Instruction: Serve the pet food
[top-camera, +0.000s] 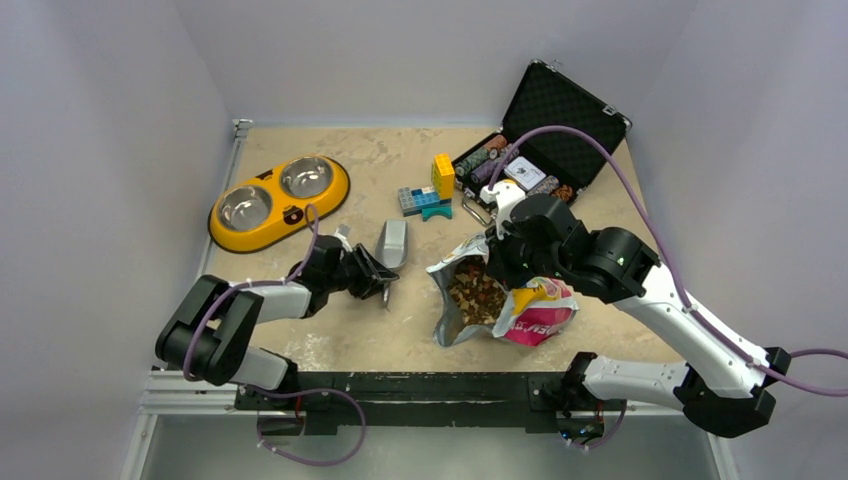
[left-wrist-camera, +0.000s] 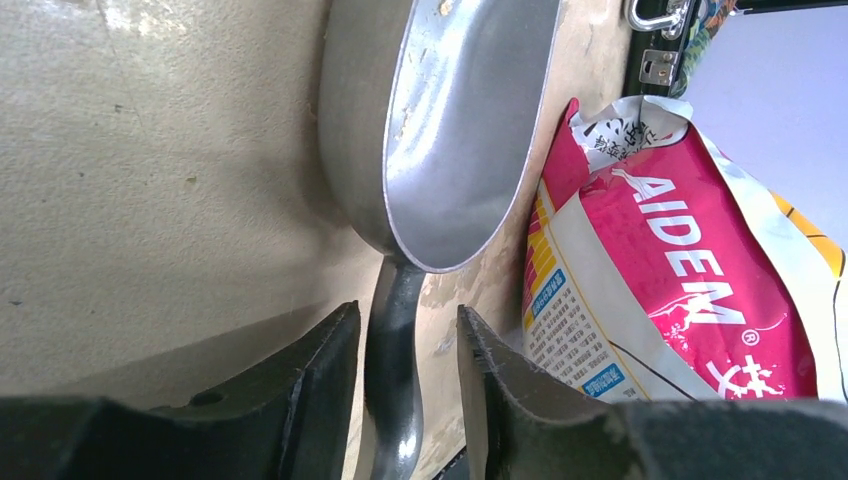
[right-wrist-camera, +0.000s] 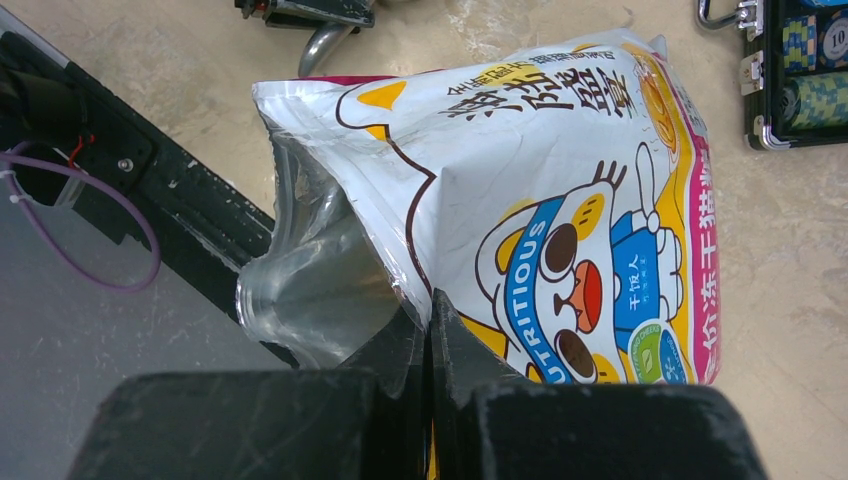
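The handle of the scoop (left-wrist-camera: 460, 130) runs lengthwise between the spread jaws of the left gripper (left-wrist-camera: 407, 325), gaps showing either side, while the pet food (top-camera: 476, 292) lies rightward in the open bag (right-wrist-camera: 560, 180), whose rim the right gripper (right-wrist-camera: 430, 308) pinches.

Black case (top-camera: 565, 115) stands open at the far right of the table (top-camera: 370, 155), lid raised, with rows of striped poker chips (top-camera: 478, 160) inside. Just left of it, a yellow toy brick (top-camera: 443, 175) stands upright beside low blue bricks (top-camera: 418, 199).
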